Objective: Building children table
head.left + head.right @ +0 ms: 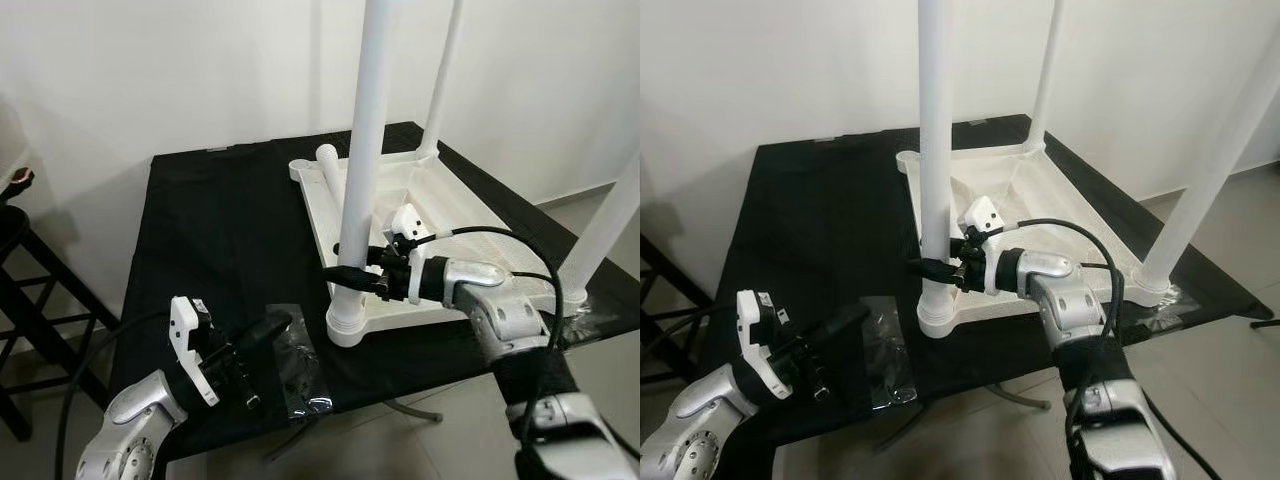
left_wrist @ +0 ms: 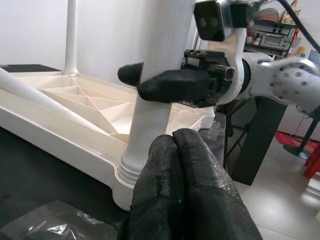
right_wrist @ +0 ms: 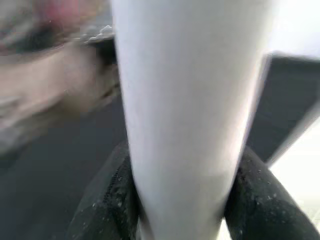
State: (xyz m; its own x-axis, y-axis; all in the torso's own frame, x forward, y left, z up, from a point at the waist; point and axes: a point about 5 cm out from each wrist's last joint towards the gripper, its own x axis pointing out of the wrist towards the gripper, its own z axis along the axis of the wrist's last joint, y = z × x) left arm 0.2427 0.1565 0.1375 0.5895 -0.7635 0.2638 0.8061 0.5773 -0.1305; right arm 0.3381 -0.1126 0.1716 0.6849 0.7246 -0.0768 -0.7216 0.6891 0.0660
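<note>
Currently right gripper (image 1: 932, 267) clamps the near white tubular plastic leg (image 1: 935, 150) just above its socket in the upturned white plastic tabletop (image 1: 1040, 190), left gripper (image 1: 265, 332) pressed together beside a clear plastic bag (image 1: 300, 375); risk: sideways pull cross-threads or tilts it.

From my head cameras, even bright indoor light; soft shadow falls on the wall behind the black desk (image 1: 200, 230). Glare glints off the plastic bag (image 1: 300, 375) at its near edge. My right wrist view is heavily blurred, its white leg (image 3: 185, 115) out of focus.
</note>
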